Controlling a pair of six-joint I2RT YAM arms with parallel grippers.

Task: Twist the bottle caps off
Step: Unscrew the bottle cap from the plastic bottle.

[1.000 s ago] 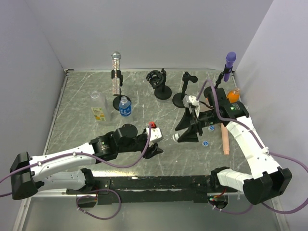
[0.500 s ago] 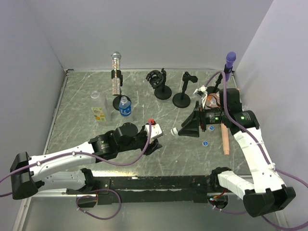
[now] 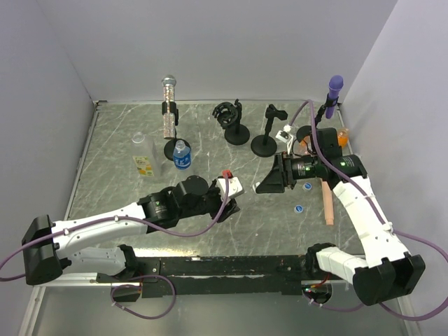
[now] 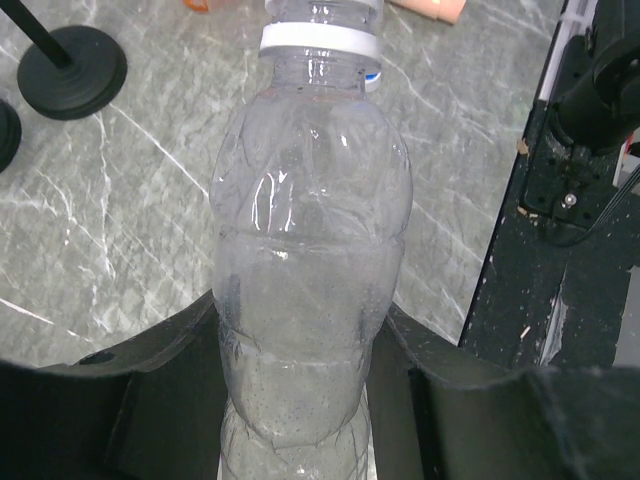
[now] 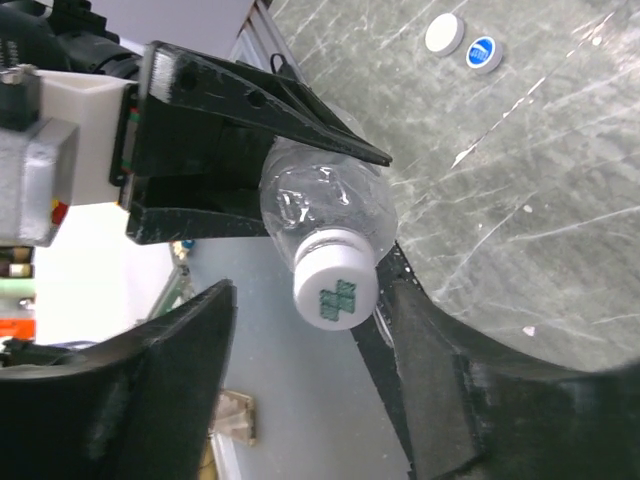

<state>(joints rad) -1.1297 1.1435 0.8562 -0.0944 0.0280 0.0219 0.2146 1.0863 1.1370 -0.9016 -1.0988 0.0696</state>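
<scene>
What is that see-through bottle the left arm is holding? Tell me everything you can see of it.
The clear bottle is small, made of moulded transparent plastic, with no label showing, and it looks empty. A white cap with a green cross mark is screwed on above a white neck ring. The left gripper clamps its body between black fingers, off the table, roughly level. The right gripper is open, its fingers flanking the cap, apparently not gripping.
</scene>
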